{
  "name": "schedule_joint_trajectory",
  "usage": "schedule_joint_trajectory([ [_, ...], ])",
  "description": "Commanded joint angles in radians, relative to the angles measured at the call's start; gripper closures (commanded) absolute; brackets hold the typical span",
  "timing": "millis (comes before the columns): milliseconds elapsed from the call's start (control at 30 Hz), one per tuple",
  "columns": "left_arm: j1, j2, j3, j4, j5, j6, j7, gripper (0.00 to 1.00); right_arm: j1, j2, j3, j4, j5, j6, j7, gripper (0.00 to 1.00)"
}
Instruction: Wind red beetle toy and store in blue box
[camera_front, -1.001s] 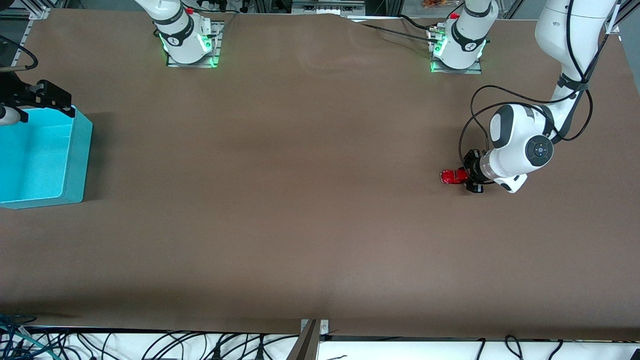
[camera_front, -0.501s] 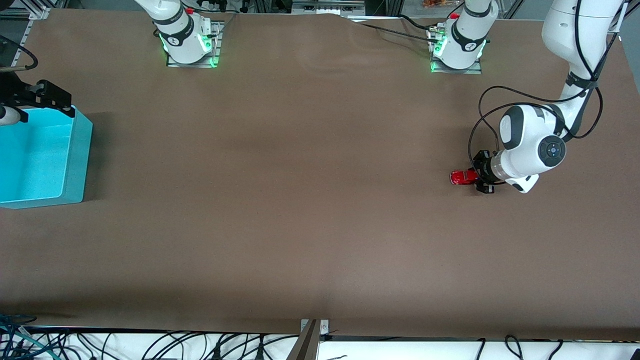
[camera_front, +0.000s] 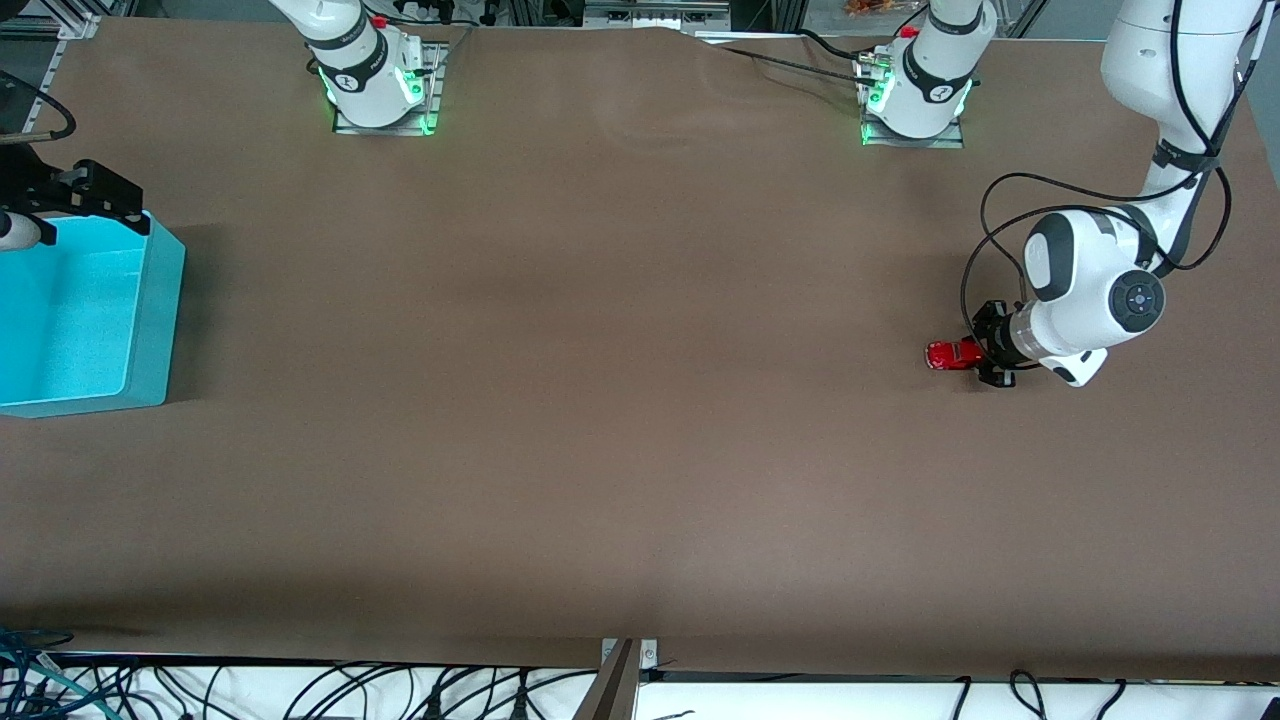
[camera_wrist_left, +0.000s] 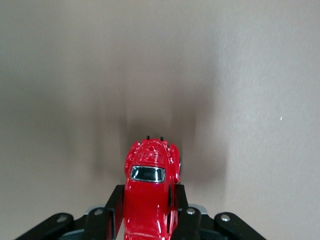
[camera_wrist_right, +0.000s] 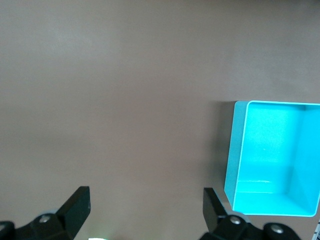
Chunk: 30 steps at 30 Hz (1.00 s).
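Toward the left arm's end of the table we list the small glossy red beetle toy (camera_front: 952, 355) with dark windows, low on or just above the brown table top (camera_front: 620, 400); contact is hard to judge. We record the left gripper (camera_front: 990, 352) clamped on the toy's rear, its long axis pointing along the table toward the right arm's end. The large turquoise plastic blue box (camera_front: 150, 320) stands well apart at that end, bare surface between. Above the box's edge the right gripper (camera_wrist_right: 145, 212) waits, fingers spread, nothing held.

left tool (camera_wrist_left: 148, 217) clamping red beetle toy (camera_wrist_left: 149, 192), table (camera_wrist_left: 160, 65)
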Motion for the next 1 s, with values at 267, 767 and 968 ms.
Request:
schedule_joint_trajectory([
  [267,0.001,0.052,0.067,0.02,0.009,0.023,0.119,1.0,-0.004,0.009,-0.001,0.026,0.004,-0.014,-0.017,0.0],
  [767,0.001,0.05,0.091,0.033,0.021,0.017,0.135,1.0,-0.004,0.009,-0.001,0.026,0.004,-0.014,-0.017,0.0],
  [968,0.001,0.049,0.093,0.047,0.021,0.016,0.132,1.0,-0.004,0.009,-0.001,0.026,0.004,-0.014,-0.017,0.0],
])
